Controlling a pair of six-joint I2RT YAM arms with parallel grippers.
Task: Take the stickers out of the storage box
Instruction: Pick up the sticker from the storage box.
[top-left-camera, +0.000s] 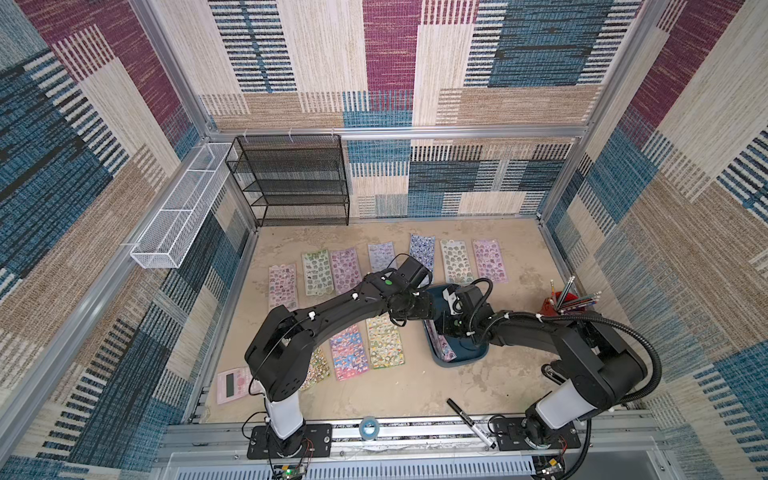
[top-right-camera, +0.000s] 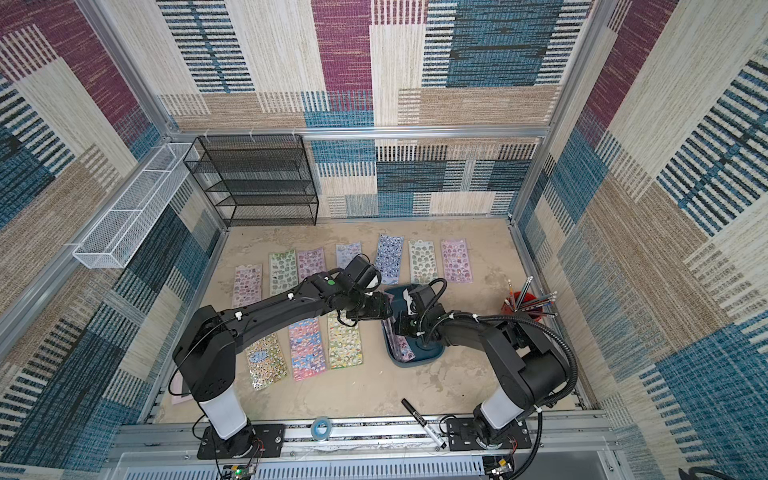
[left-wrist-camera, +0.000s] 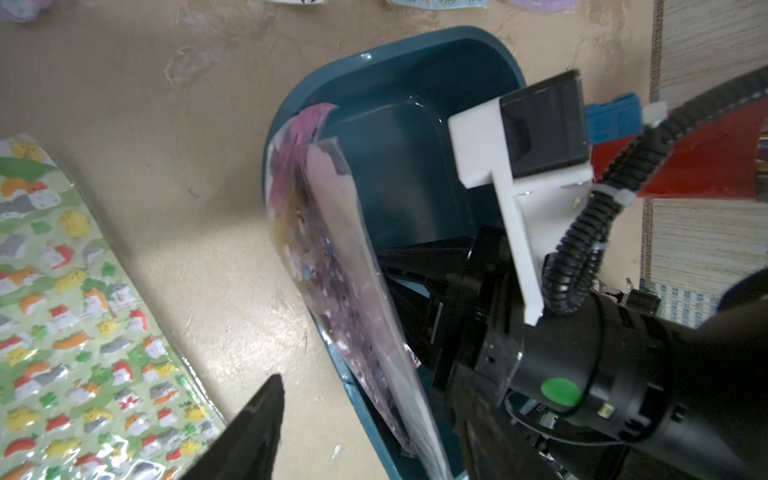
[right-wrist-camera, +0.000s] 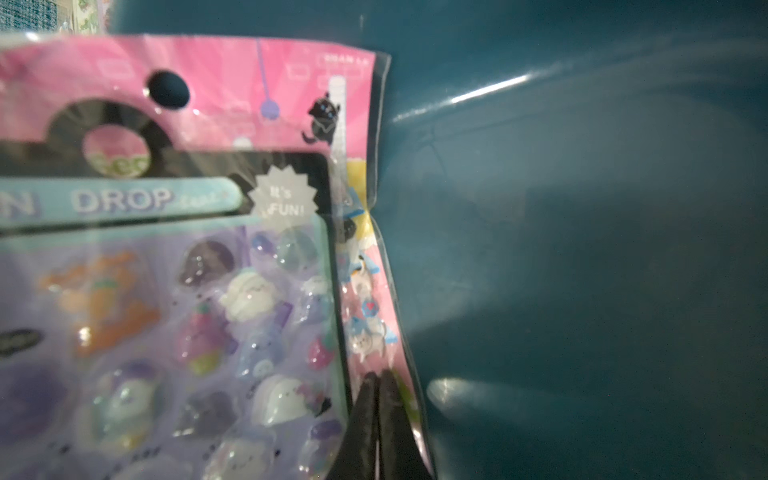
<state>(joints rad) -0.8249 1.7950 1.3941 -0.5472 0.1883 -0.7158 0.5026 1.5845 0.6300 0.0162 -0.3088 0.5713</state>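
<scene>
**A:** Entry: the stickers (right-wrist-camera: 208, 291), at least two still inside the storage box (left-wrist-camera: 395, 75). Condition?

**B:** Glossy sleeves. A lilac sheet (right-wrist-camera: 166, 332) lay over a pink-headed sheet (right-wrist-camera: 232, 70). Both stood bowed on edge against the box wall. Other sheets (top-left-camera: 384, 340) lay flat on the table (top-left-camera: 415, 386).

**A:** Holders?

**B:** The right gripper (right-wrist-camera: 376, 395) was shut empty against the pink-headed sheet's margin. The left gripper (top-left-camera: 428, 311) was at the box rim. Both fingers showed, apart, but whether they were closing could not be told.

**A:** Hazards?

**B:** A thin-edge pinch on slick film would likely slip. The loose lilac sheet might drop back. The crowded wrists might collide.
</scene>
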